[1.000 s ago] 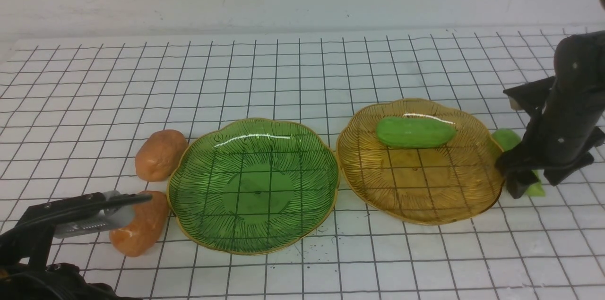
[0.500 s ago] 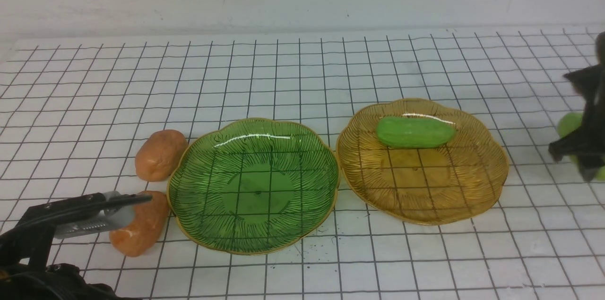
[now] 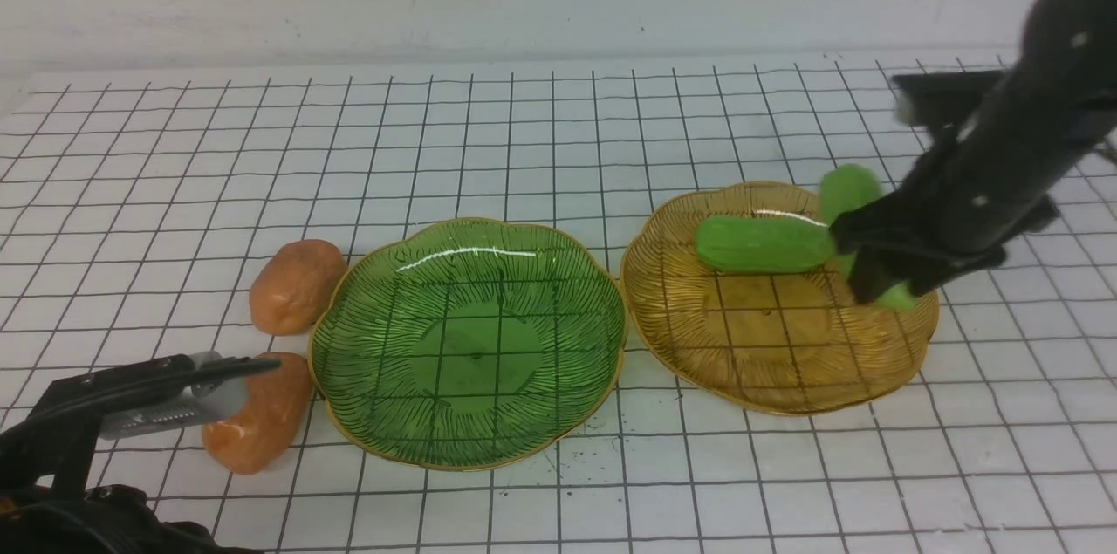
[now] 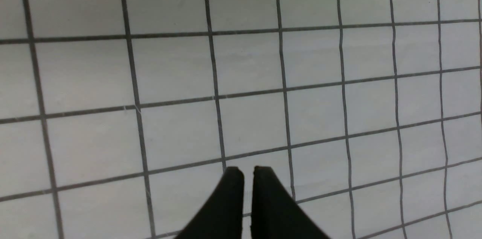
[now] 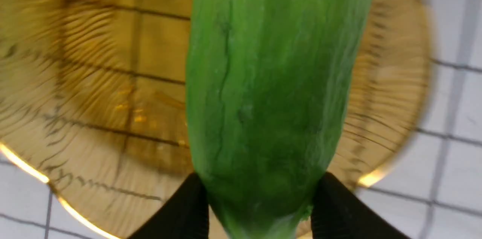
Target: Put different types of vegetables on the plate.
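Because the right fingers [image 3: 873, 275] are half closed around the girth of the carried gourd [image 5: 263, 99] near one end, most of it juts out ahead of them and hangs over the amber plate [image 3: 768, 362], apparently clear of its surface. This reads as a carry just short of a drop, with the fingers held above the rim so the load can go down beside what is already on the plate. To the left of these fingers, the resting gourd [image 3: 759, 244] lies on its side on the far part of that plate, which suggests the green pieces are being gathered there by kind. The carried gourd is light green, glossy and tapered, with faint creases and small bumps on its skin, and it fills the gap between the fingers from pad to pad. The left fingers [image 4: 239, 201] are pressed nearly together with nothing between them, low over the gridded desk [image 4: 339, 81]. In the front view the nearer potato [image 3: 257, 414] shows just past their tips and the farther potato [image 3: 297, 285] lies beyond it. Both orange-brown lumps sit on the desk just beside the green plate [image 3: 471, 227], probably awaiting their turn.
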Robot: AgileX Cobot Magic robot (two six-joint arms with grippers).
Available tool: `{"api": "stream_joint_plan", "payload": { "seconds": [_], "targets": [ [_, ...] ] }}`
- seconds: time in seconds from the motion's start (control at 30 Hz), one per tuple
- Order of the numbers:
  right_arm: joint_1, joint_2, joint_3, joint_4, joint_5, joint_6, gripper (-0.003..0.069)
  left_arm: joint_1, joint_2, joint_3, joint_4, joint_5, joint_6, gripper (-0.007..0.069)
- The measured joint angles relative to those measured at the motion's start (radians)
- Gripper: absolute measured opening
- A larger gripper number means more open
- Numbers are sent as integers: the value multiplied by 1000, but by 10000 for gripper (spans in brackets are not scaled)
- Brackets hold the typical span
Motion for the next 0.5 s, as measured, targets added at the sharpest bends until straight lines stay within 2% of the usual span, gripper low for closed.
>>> {"api": "stream_joint_plan", "payload": {
  "seconds": [0.13,0.23,0.37,0.5],
  "targets": [
    [44,42,0,-25,-9,-19,328,0,0,0,0,-1,0,36],
    [58,71,0,-28,-10,-19,416,0,0,0,0,-4,0,49],
    [60,80,-7,-36,27,14,638,0,0,-1,1,-45,-2,75],
    [60,80,-77,-34,151,22,685,0,1,-41,39,-101,-8,122]
  ]
}}
